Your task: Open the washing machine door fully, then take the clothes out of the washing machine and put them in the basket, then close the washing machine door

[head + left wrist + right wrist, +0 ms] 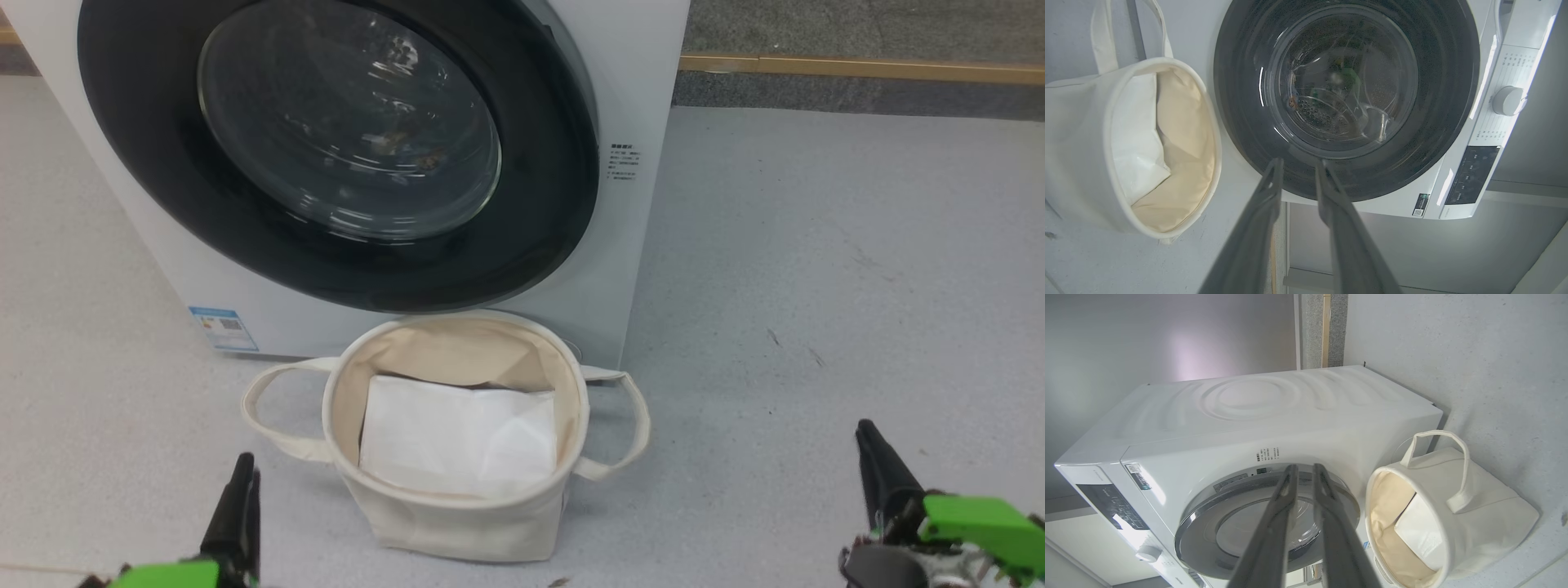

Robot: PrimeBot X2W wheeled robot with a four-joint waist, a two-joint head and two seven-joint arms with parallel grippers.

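Note:
The washing machine (645,82) stands in front of me with the washing machine door (147,171) slightly ajar, black rim around bulging glass. Of the clothes, only small orange-brown flecks (392,145) show faintly through the glass. The basket (457,527) sits on the floor just below the door, between my grippers. My left gripper (245,461) is low at the left, fingers nearly together and holding nothing. My right gripper (864,426) is low at the right, shut and empty. The left wrist view faces the door (1241,102) past the left gripper (1300,161).
A flat white sheet (457,441) lies inside the basket. Grey speckled floor (816,286) stretches to the right of the machine, with a wooden strip (857,67) along the back. The machine's control panel and knob (1506,100) sit above the door.

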